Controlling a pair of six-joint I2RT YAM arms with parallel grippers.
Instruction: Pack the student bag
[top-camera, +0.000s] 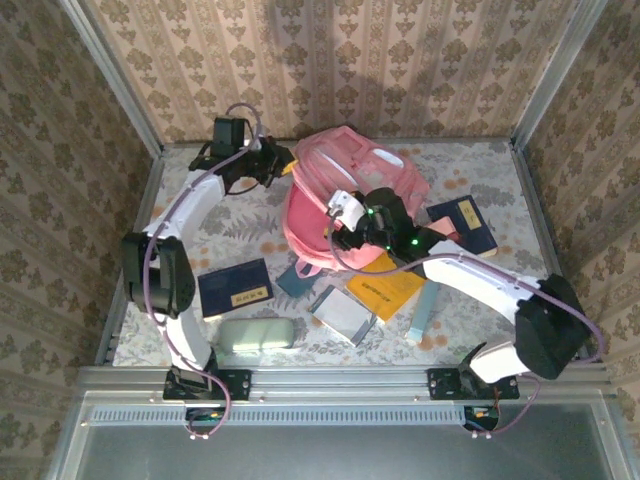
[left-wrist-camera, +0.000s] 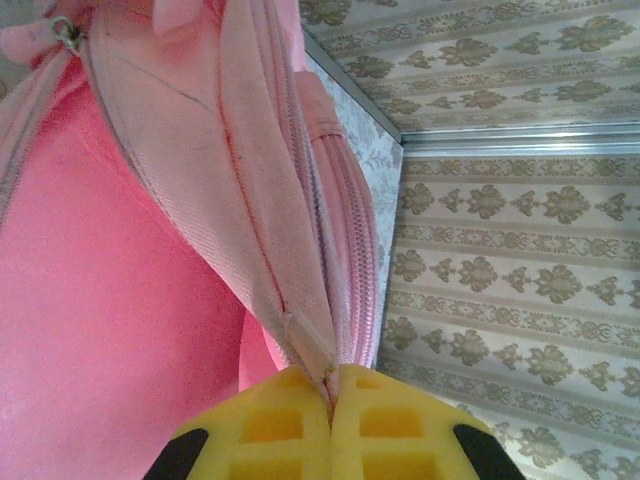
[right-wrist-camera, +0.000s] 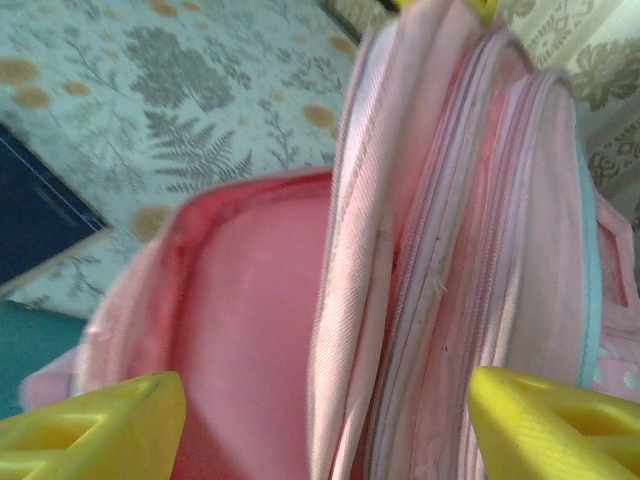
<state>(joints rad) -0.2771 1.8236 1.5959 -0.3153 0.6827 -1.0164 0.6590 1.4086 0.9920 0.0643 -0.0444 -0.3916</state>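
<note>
Packing looks barely begun. The bag (top-camera: 305, 215) lies at the far middle of the table (top-camera: 480, 180), its main zip undone and its mouth turned toward the arms. The part of the inside seen from the right wrist is bare pink lining, with nothing visibly packed; the deeper part is hidden. The left gripper (left-wrist-camera: 332, 388) has its yellow fingers pressed together on the zip edge of the bag's flap, holding that edge up at the far left of the opening. The right gripper (right-wrist-camera: 325, 425) hangs at the mouth with its fingers spread wide and pinching nothing, the raised flap and zip seams standing in the gap between them. Everything that might go in is out on the cloth in front of the bag. There is a dark blue book (top-camera: 235, 288) to the left, a teal book (top-camera: 297, 278) just beside the bag's near corner, a grey notebook (top-camera: 340, 313), a yellow book (top-camera: 385, 287) and a pale blue item (top-camera: 422, 312) whose kind I cannot tell. A pale green case (top-camera: 255, 333) sits nearest the arm bases, and a second dark blue book (top-camera: 465, 222) lies to the right of the bag. So the opening is done and held, and the loading is all left to do. The floppy flap is the likely hindrance, since it sags across the mouth where the right gripper waits. The yellow book also lies partly under the right arm, crowded against the notebook, which may make a clean pick awkward.
</note>
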